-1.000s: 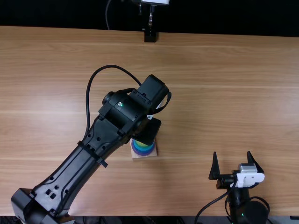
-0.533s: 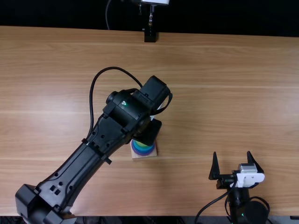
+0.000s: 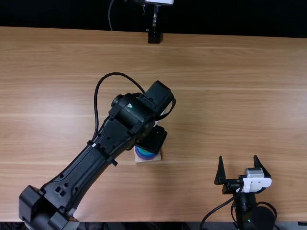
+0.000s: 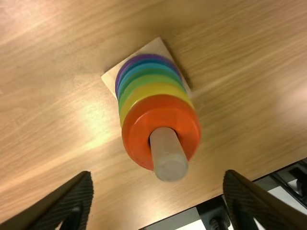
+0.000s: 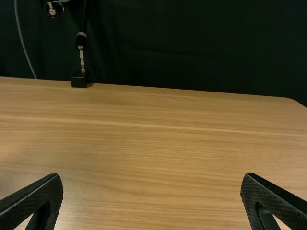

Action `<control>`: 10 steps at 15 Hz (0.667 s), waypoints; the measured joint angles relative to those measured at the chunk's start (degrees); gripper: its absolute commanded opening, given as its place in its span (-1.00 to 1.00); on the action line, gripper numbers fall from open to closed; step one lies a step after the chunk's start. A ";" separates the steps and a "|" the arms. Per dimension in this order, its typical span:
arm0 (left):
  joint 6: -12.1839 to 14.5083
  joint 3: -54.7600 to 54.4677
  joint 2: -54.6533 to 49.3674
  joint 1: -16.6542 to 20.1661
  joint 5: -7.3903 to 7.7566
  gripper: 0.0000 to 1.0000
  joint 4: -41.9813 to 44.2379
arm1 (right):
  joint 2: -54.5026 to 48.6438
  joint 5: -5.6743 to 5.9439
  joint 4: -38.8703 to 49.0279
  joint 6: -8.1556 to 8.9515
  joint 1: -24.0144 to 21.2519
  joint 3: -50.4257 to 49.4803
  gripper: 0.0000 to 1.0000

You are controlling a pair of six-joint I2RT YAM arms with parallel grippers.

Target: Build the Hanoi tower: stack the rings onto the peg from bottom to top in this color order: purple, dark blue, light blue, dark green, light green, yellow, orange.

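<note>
Shows a glossy orange ring [image 4: 139,120] uppermost on the pale grey cylindrical peg [image 4: 163,146], above a yellow ring [image 4: 160,89], light green ring [image 4: 152,78], dark green ring [image 4: 148,70], blue layer [image 4: 144,62] (cannot tell whether one ring or two) and purple ring [image 4: 144,57], over the square pale wooden base [image 4: 109,78]. Sits near the middle of the light brown wooden desk [image 3: 230,96], toward its near side. Looks finished. Points upright along its long axis toward the gap between the nearer left arm's [image 3: 81,167] flat black fingers [image 4: 72,203], spread wide and empty. Probably calls for lifting clear along that axis without brushing the peg. Leave the right arm's [image 3: 249,206] black fingers [image 3: 220,171], also parted and empty, well apart.
</note>
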 measured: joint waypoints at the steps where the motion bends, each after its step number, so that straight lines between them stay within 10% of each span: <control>1: -0.04 0.00 -0.04 0.22 -0.04 1.00 0.50 | 0.00 0.00 0.02 -0.04 0.00 0.00 1.00; 5: -0.24 0.00 -7.72 6.95 -0.35 1.00 9.73 | 0.00 0.02 0.02 -0.04 -0.02 -0.02 1.00; 10: -0.35 -19.50 -36.24 21.92 -5.25 1.00 36.94 | 0.02 0.00 0.00 -0.04 -0.02 0.00 1.00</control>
